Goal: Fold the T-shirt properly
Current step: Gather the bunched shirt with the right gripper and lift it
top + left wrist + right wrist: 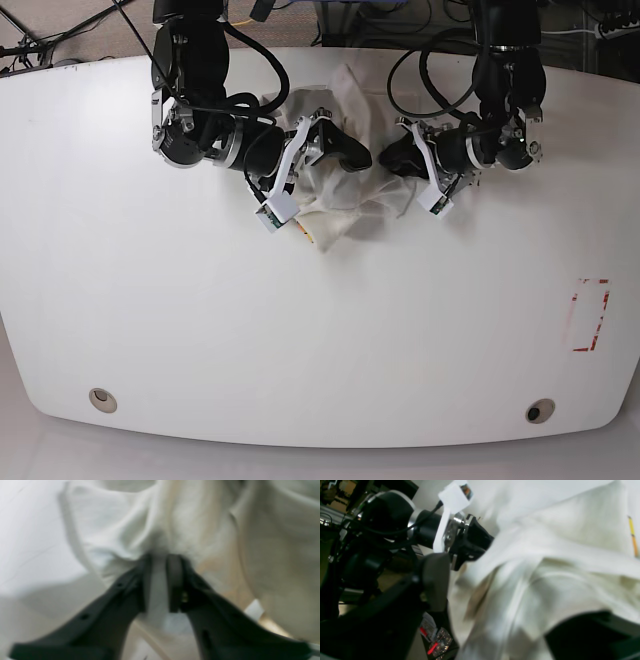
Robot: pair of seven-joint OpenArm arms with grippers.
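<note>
The cream-white cotton T-shirt is scrunched into a small lump near the far middle of the big white rounded table. Its long way runs from the far edge toward the near side, with a pointed corner hanging toward the near side. A small yellow-orange mark shows at its near edge.

The shirt sits close to the far edge. The near half of the table and both sides have lots of free room. A red dashed rectangle is marked far off by one side edge.

Both black arms reach in from the far edge, bend down low and point at each other, with the shirt between them.

The left gripper has its two dark fingers standing a little apart, with a strip of cloth lying in the gap. I cannot tell if it pinches the cloth. The right gripper has its fingers spread wide, one grey pad on one side of the cloth, and it is not squeezing the shirt.
</note>
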